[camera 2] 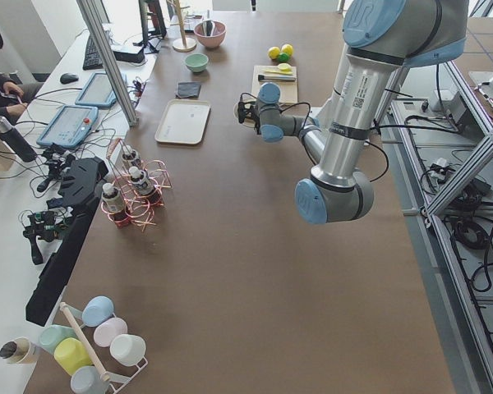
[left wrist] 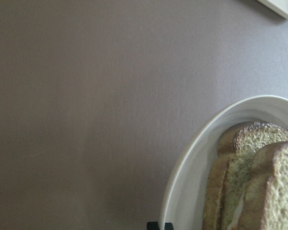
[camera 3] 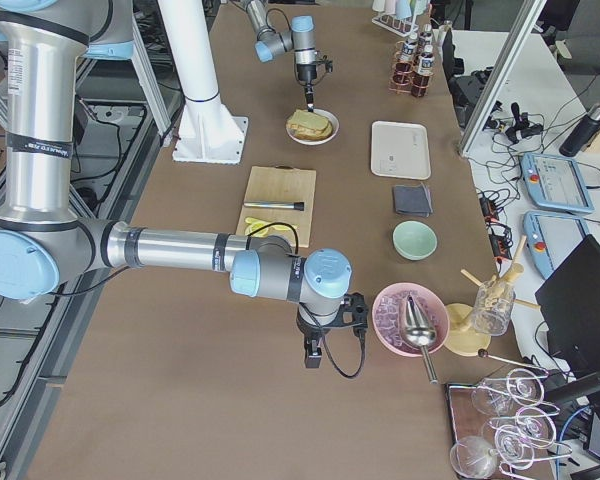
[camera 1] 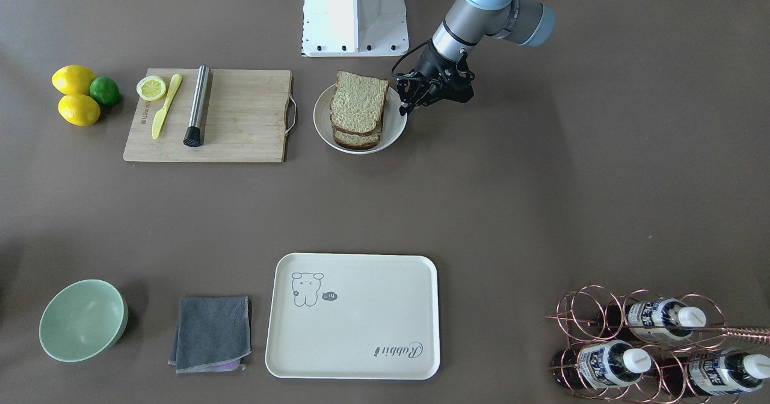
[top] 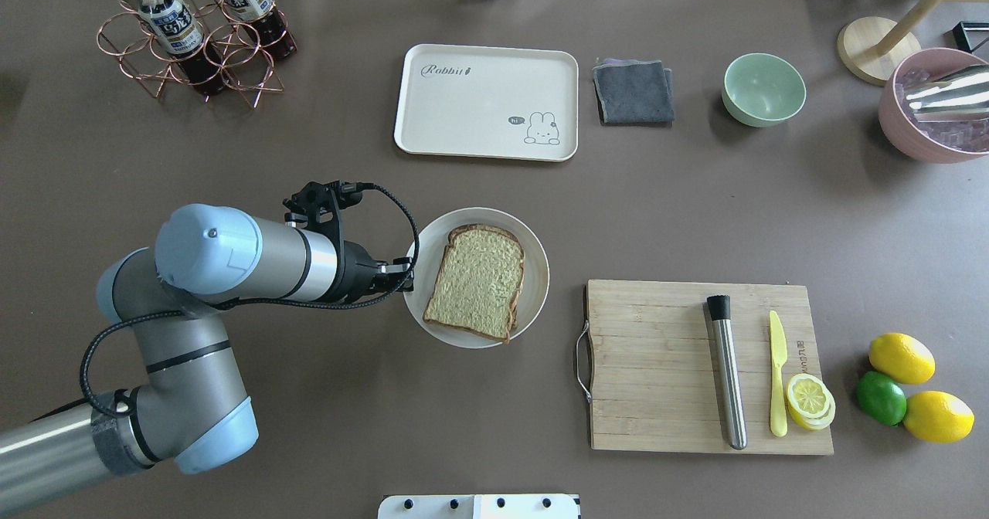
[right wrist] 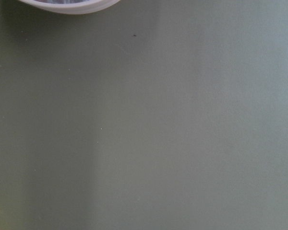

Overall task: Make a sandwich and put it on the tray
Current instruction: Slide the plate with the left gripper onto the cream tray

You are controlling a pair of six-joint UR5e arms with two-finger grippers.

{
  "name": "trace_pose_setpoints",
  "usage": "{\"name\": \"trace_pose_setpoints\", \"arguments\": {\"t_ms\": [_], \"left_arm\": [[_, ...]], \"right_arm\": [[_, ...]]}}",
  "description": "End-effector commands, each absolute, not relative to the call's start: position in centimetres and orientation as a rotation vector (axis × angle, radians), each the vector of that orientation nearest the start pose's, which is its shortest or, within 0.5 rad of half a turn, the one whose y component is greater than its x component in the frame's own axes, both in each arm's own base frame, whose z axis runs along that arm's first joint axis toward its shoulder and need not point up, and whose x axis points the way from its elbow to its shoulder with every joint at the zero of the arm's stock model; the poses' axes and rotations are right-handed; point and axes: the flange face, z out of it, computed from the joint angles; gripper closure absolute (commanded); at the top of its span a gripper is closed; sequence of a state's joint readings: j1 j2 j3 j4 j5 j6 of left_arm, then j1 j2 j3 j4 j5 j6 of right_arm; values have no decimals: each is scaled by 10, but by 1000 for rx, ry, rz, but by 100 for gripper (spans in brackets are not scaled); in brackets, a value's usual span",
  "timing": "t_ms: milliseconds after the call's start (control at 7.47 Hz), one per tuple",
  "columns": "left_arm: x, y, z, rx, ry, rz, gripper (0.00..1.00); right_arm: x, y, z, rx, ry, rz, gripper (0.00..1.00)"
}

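Brown table (top: 695,210) bears tray (top: 479,110) lettered "Rabbit"; bottle labels (camera 1: 657,314) illegible.

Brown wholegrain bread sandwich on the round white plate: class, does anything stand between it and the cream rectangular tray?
Nothing visible does. Only bare brown table lies between the brown bread sandwich on its round white plate and the cream rectangular tray; the folded grey cloth lies beside the tray, off that path.

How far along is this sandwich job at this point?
Done: the sandwich looks assembled, its slices stacked on the white plate. In hand: the left gripper is at the plate's rim beside it, no grasp visible. Left: lifting the sandwich across to the tray, which holds nothing yet.
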State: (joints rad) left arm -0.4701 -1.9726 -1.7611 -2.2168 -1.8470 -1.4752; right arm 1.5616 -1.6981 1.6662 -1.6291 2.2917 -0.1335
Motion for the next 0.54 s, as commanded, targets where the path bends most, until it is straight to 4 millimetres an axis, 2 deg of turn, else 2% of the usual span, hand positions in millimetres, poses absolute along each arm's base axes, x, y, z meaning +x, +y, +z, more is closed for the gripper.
{"name": "trace_pose_setpoints", "arguments": {"t_ms": [0, 402], "left_arm": [[497, -458, 244, 151, 1201, -177, 100], [528, -562, 204, 147, 1154, -198, 100]], "right_arm": [[64, -431, 681, -44, -725, -100, 0], [63, -430, 683, -51, -727, -99, 0]]}}
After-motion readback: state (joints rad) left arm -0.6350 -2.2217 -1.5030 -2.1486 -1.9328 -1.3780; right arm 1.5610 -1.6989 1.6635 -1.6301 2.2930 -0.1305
